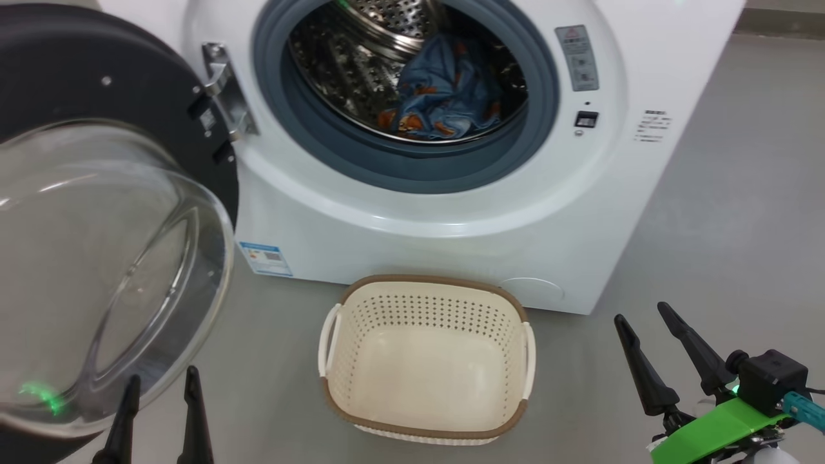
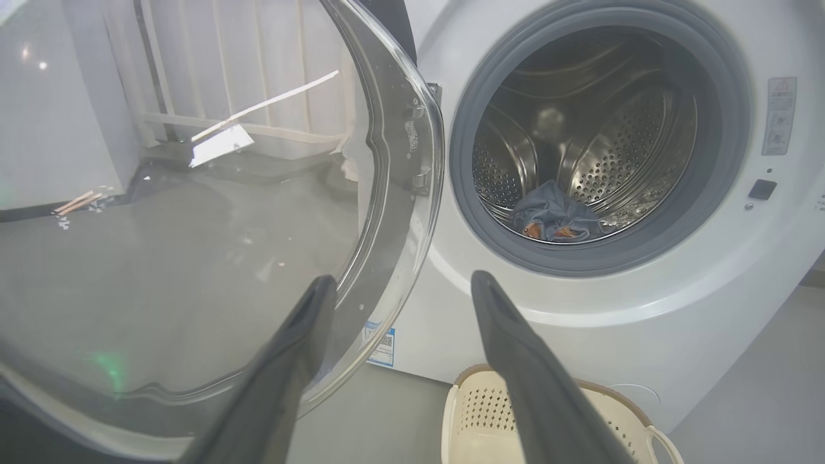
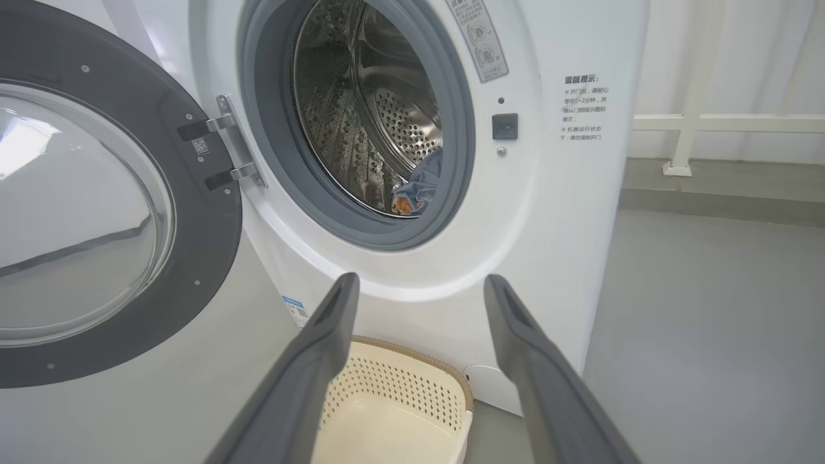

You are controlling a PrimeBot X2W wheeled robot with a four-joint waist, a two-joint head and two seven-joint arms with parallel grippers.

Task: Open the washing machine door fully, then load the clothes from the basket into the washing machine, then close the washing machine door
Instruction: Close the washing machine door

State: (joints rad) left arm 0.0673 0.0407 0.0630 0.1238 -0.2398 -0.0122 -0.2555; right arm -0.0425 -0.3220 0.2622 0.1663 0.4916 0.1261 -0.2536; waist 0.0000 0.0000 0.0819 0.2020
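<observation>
At the left of the head view the door [image 1: 77,71] stands swung wide, its glass bowl bulging toward the camera. Just below it, at the lower left, the left gripper [image 1: 161,377] has its fingers spread and holds nothing. Its tips sit right by the bowl's lower edge; whether they touch I cannot tell. The hinge [image 1: 222,90] lies just right of the door. In the upper middle the clothes [image 1: 445,96] lie in the drum of the washer [image 1: 451,219], clear of the grey gasket [image 1: 412,167]. At lower middle the basket [image 1: 425,279] sits on the floor just before the washer, nothing in it. At lower right the right gripper [image 1: 642,314] is spread too, holding nothing. Closing the door looks like the step in hand. Push on the black ring far from the hinge, not on the glass, sweep the arc steadily, and press until the latch catches.
</observation>
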